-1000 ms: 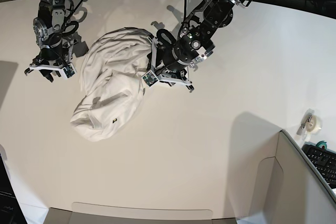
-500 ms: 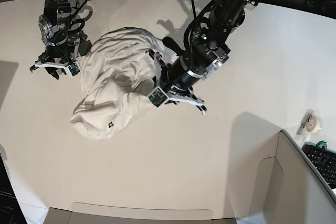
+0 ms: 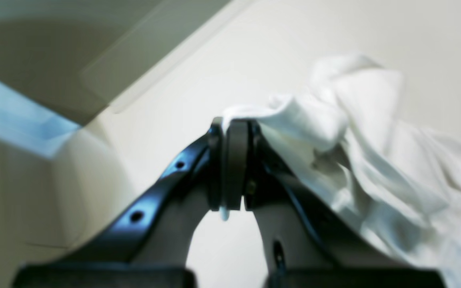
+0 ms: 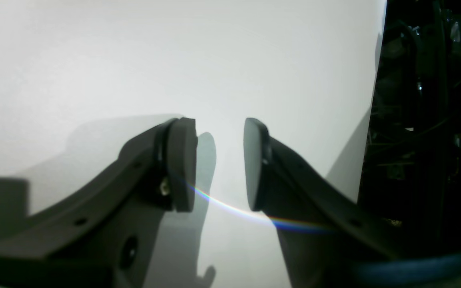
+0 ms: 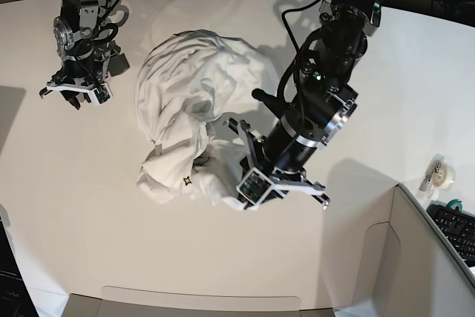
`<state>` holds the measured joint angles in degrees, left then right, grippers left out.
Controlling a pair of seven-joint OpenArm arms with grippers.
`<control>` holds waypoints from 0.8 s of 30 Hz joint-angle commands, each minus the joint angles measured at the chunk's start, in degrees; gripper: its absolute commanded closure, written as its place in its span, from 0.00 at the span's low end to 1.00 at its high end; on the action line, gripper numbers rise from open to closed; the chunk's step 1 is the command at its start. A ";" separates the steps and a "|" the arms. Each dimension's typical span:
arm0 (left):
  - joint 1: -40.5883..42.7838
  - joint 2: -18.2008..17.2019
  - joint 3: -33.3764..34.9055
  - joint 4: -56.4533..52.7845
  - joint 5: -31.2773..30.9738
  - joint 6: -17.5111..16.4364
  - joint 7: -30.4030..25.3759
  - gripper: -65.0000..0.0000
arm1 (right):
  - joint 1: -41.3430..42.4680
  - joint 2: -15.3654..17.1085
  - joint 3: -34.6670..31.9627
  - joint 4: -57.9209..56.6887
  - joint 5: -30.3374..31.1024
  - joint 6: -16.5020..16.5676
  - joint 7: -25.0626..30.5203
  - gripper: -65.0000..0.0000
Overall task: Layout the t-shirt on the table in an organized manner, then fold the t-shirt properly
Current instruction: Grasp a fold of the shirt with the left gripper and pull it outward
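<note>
The t-shirt (image 5: 194, 116) lies in a crumpled white heap near the middle of the off-white worktop (image 5: 148, 250), bunched and folded over itself, with a small black tag (image 5: 184, 181) showing on the lower lobe of the pile. The left tool (image 3: 234, 132) is clenched on a fold of the t-shirt: in the left wrist view its pads are pressed together with white cloth pinched at their tips and the rest of the fabric trailing off to the right. From overhead, that arm reaches down over the pile's lower right edge. The right tool (image 4: 219, 162) hangs released over bare worktop, its two dark pads (image 4: 182, 160) standing apart with nothing between them, well apart from the cloth at the far left of the overhead view.
</note>
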<state>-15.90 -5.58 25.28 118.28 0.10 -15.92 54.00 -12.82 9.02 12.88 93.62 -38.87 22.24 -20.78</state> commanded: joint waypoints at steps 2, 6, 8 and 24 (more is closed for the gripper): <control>-3.31 0.18 -0.71 1.06 0.30 0.49 -1.65 1.00 | -0.32 0.08 0.26 0.75 -0.12 -0.13 -0.19 0.69; -4.63 -1.76 -0.62 0.18 0.30 0.49 -1.56 1.00 | -0.59 -0.88 0.26 0.75 -0.20 -0.13 -0.19 0.69; -4.63 -2.99 -0.62 -0.70 0.30 0.67 -1.56 1.00 | -0.68 -1.59 0.26 0.75 -0.20 -0.13 -0.19 0.69; -1.29 -8.97 -11.26 -13.44 0.39 0.93 -1.56 0.91 | -0.59 -1.94 0.35 0.66 -0.20 -0.13 -0.28 0.69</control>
<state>-15.55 -14.28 14.48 103.88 0.16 -15.31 53.87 -13.34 6.92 13.17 93.89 -39.11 21.19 -20.60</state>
